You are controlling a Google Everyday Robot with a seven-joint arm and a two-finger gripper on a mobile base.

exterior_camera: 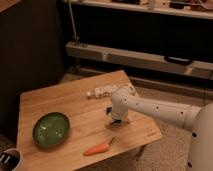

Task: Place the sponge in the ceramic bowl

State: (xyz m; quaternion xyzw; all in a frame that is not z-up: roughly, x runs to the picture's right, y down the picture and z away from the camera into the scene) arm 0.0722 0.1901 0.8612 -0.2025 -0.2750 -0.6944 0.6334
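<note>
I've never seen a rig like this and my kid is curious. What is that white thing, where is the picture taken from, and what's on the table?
The white thing is a robot arm reaching in from the right. Its gripper, a two-fingered claw, is down at the wooden table, open, next to a small white sponge. It holds nothing yet. One camera looks down on the scene; its mounting isn't visible. Also there: a green ceramic bowl, an orange carrot, a white bottle lying down, and part of the robot's other white arm at the picture's lower left.
</note>
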